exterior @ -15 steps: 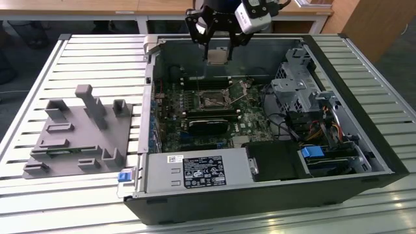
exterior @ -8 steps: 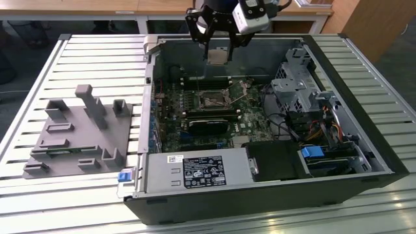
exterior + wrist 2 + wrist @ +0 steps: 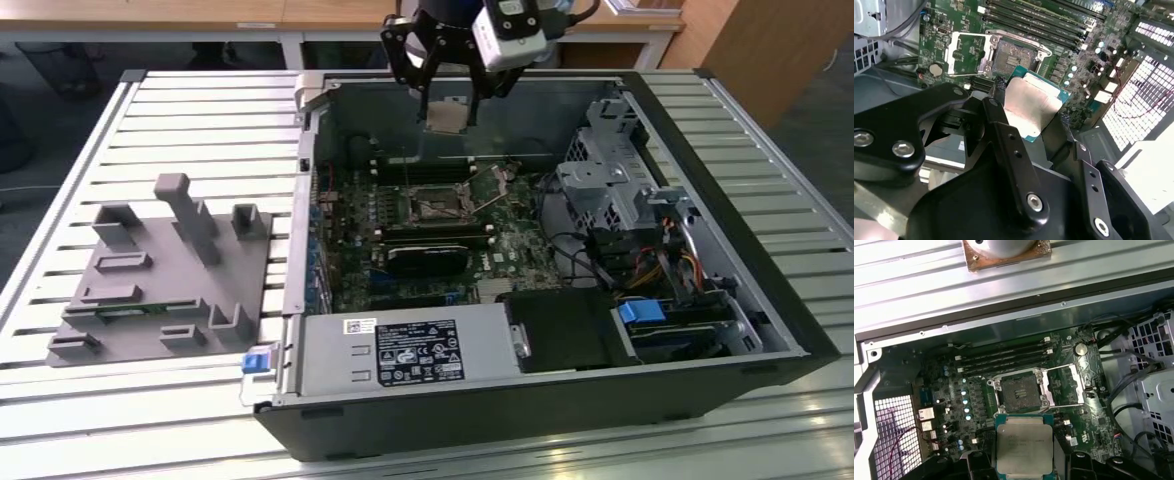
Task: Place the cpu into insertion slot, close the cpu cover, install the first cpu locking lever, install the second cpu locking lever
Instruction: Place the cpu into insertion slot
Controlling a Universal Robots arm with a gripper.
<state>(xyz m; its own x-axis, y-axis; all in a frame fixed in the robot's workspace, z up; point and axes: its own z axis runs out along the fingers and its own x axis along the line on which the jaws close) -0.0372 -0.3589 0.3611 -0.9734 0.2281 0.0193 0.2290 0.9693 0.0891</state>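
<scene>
My gripper (image 3: 447, 112) hangs over the far side of the open computer case, shut on the cpu (image 3: 446, 121), a flat square chip with a silver-tan top. In both wrist views the cpu (image 3: 1031, 107) (image 3: 1024, 445) sits between the black fingers (image 3: 999, 90), held in the air short of the insertion slot (image 3: 1009, 55) (image 3: 1019, 392). The insertion slot (image 3: 434, 207) lies bare on the green board, its dark centre showing. The cpu cover (image 3: 966, 50) (image 3: 1065, 385), a silver frame, is flipped open beside the slot.
Long black memory slots (image 3: 1004, 357) run beside the socket. A metal drive cage (image 3: 614, 190) and cables fill the case at the exterior view's right, with a power supply (image 3: 400, 350) at the near wall. A grey fixture block (image 3: 160, 270) sits on the slatted table (image 3: 120, 420).
</scene>
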